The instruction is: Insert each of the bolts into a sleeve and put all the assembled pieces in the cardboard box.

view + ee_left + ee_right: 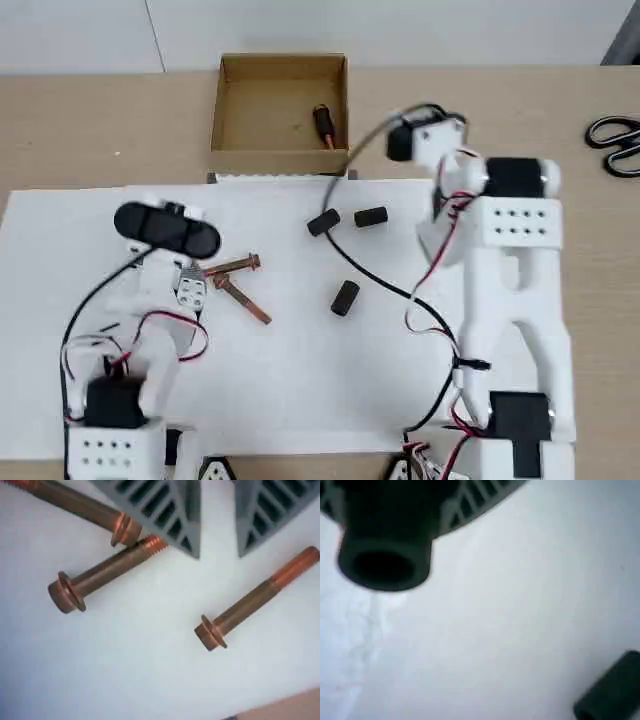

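Plainly, left claw (217, 552) spread apart over three coppery flanged bolts (102, 577) on white paper (150, 680), well apart from the cardboard box (280, 160), matte black tubular sleeve (382, 562) at right claw (405, 505), grip impossible to tell

Three loose bolts (100, 575), three sleeves (345, 297), one assembled piece (325, 122), one cardboard box (265, 110)
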